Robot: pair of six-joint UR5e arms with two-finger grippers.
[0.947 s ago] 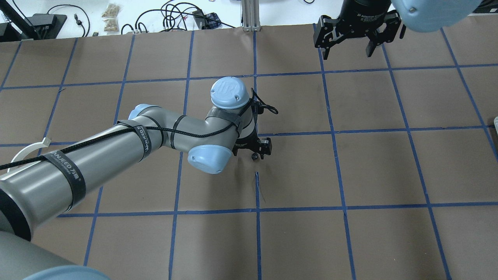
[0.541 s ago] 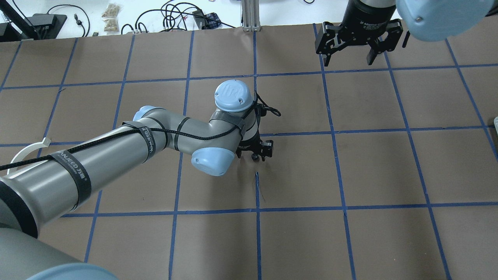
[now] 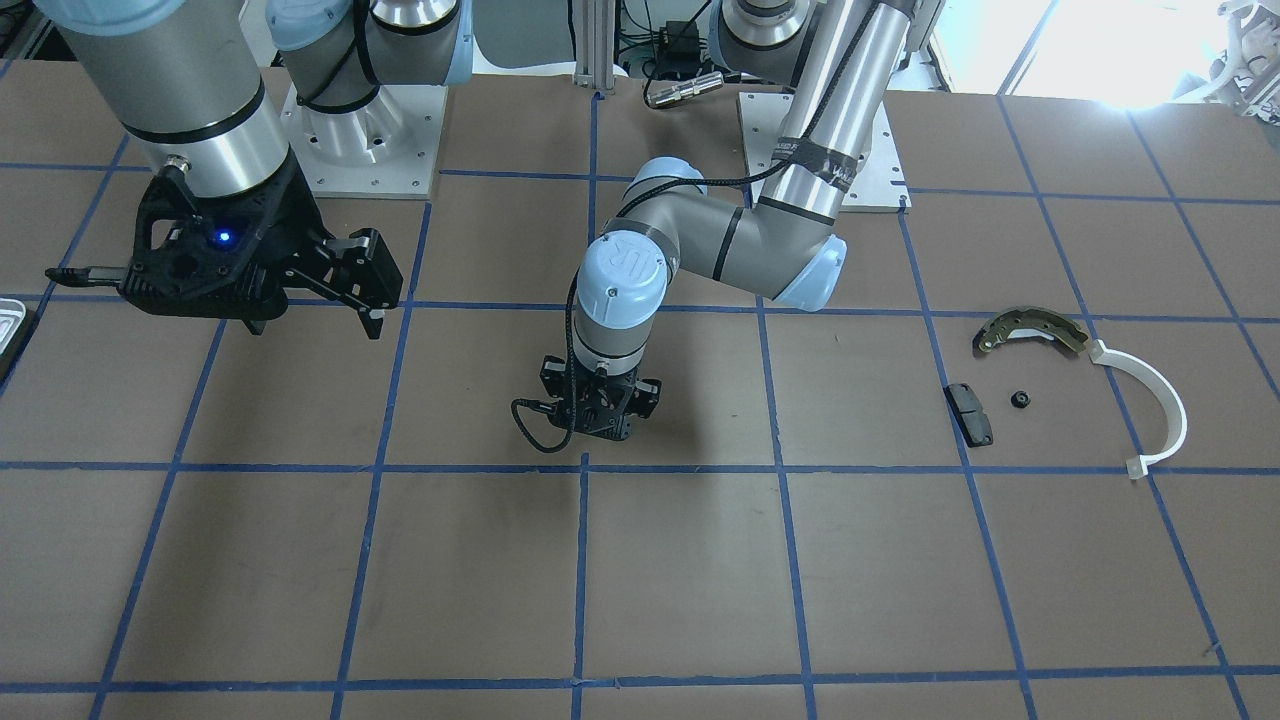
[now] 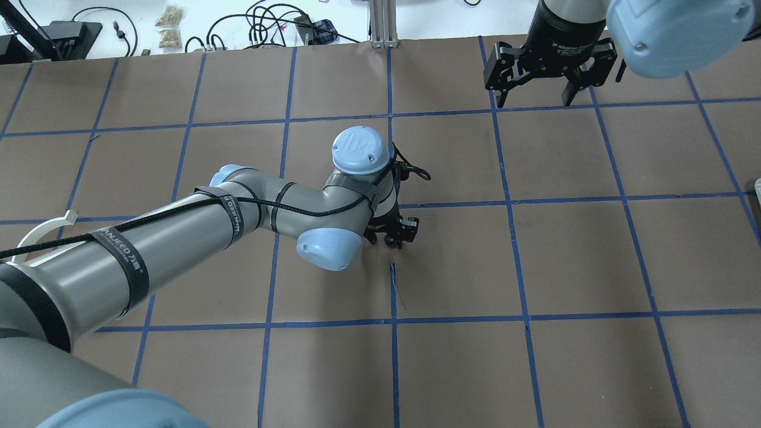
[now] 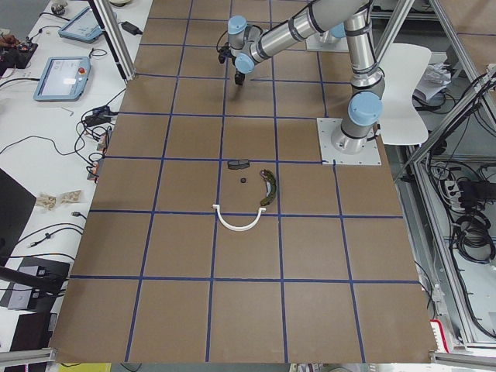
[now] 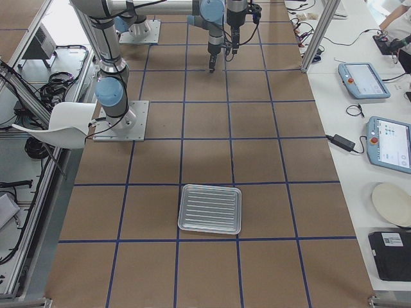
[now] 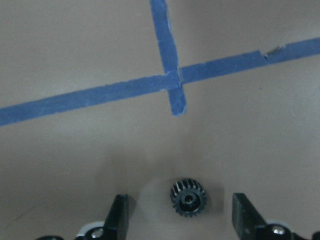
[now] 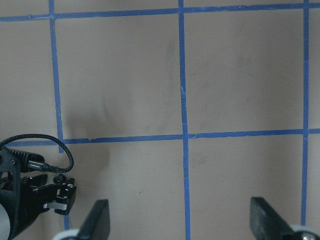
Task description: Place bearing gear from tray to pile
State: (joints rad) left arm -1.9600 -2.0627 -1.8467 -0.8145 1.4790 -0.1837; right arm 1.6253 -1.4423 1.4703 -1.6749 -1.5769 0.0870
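Observation:
The bearing gear [image 7: 188, 198], small, black and toothed, lies flat on the brown table between the fingers of my left gripper [image 7: 182, 222], which is open and low at the table's middle [image 4: 393, 236]. The gripper hides the gear in the front view [image 3: 598, 425]. My right gripper [image 4: 538, 95] is open and empty, high over the far right part of the table. The silver tray [image 6: 183, 192] is empty. The pile lies on my left: an olive brake shoe [image 3: 1030, 328], a white arc [image 3: 1160, 400], a black pad [image 3: 970, 413] and a small black part [image 3: 1019, 399].
Blue tape lines divide the brown table into squares; a tape crossing [image 7: 175, 82] lies just ahead of the gear. The left arm [image 4: 178, 238] stretches across the table's left half. Cables and tablets lie beyond the table's far edge [image 4: 267, 24].
My left wrist has moved slightly lower, and its fingers now stand around the gear. The right gripper has moved a little nearer to the robot, still open.

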